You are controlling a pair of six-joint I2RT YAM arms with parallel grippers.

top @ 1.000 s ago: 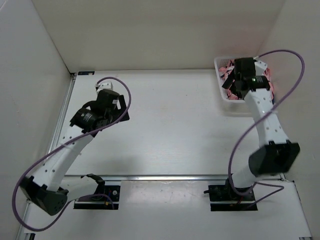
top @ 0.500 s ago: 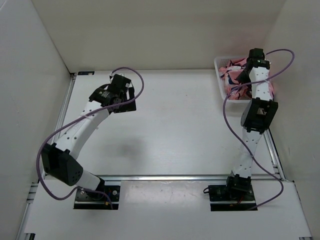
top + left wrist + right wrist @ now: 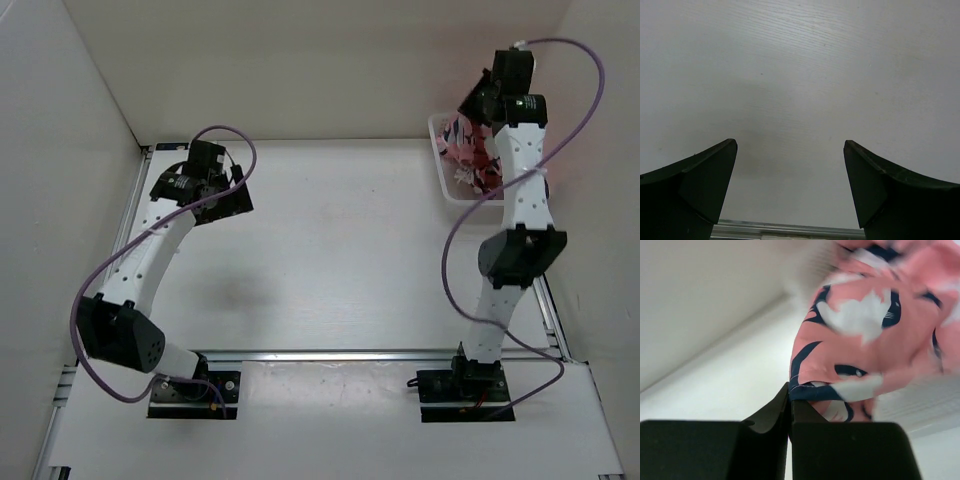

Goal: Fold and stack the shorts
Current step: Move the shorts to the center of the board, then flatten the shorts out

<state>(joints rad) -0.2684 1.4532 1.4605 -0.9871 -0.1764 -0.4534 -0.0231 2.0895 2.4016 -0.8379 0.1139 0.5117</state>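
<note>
Pink shorts (image 3: 875,345) pinched in closed right hand (image 3: 790,407) over basket (image 3: 470,200), far-right corner of counter (image 3: 340,250); we lift straight up till fabric clears; left hand (image 3: 790,155) open, empty.

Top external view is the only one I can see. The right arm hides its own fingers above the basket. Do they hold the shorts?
Observer: Yes. The right wrist view shows the right fingers shut on a navy-edged fold of the shorts.
Operator: And the left fingers, do they hold anything?
Observer: No. In the left wrist view the left fingers stand wide apart, with only bare table between them.
</note>
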